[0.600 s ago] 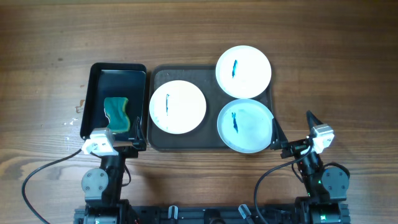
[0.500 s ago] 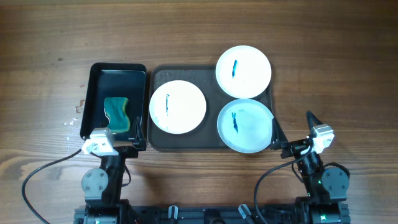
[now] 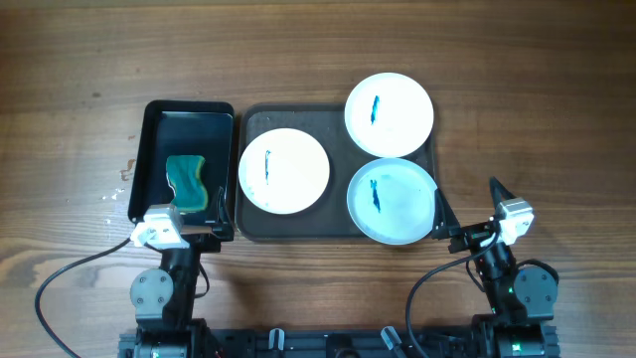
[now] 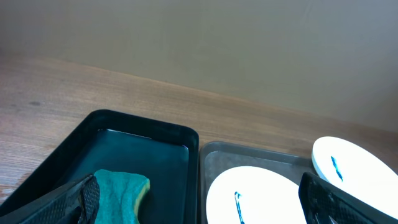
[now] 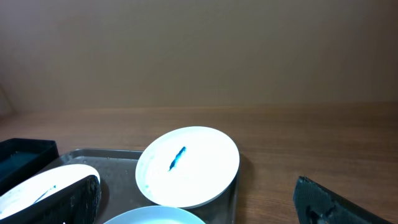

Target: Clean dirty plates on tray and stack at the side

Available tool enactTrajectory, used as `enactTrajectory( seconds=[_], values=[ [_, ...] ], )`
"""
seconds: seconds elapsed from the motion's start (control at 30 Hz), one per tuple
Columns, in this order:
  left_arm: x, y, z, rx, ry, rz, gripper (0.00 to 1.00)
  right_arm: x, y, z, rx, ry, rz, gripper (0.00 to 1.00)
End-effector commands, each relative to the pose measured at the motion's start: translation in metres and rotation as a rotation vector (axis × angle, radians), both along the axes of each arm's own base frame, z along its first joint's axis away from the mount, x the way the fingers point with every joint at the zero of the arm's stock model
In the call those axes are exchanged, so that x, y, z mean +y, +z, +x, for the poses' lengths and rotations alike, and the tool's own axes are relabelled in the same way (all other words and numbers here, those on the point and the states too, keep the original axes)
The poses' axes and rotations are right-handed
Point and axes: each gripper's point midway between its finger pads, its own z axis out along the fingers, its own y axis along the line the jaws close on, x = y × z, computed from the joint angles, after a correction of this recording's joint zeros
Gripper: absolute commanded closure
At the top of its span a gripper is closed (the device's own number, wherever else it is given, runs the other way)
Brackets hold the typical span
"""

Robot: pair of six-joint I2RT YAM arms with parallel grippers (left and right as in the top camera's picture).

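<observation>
Three white plates lie on the dark grey tray (image 3: 253, 227). The left plate (image 3: 284, 170) has a thin blue streak. The back right plate (image 3: 389, 114) overhangs the tray's far rim and has a blue streak. The front right plate (image 3: 393, 202) has a blue smear. My left gripper (image 3: 210, 215) is open and empty near the table's front edge, by the black tray. My right gripper (image 3: 467, 209) is open and empty just right of the front right plate. The left wrist view shows the left plate (image 4: 249, 199); the right wrist view shows the back right plate (image 5: 188, 165).
A smaller glossy black tray (image 3: 157, 119) stands left of the grey tray and holds a teal sponge (image 3: 186, 181) with a yellow underside, also in the left wrist view (image 4: 121, 196). Bare wooden table (image 3: 537, 119) surrounds both trays.
</observation>
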Motion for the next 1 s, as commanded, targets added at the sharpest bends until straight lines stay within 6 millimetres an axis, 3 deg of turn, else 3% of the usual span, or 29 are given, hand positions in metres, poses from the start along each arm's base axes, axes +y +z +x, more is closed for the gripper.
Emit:
enactTrajectory(
  seconds=[0.0,0.97],
  values=[
    [0.0037,-0.0052,0.0007,0.01,0.017,0.016,0.0,0.0002,-0.0012,0.0005,0.006,-0.001,0.007,0.0],
    [0.0031,-0.0049,0.0007,0.008,0.013,0.015,0.0,-0.0046,-0.0018,0.0016,0.009,-0.03,0.011,0.0]
  ],
)
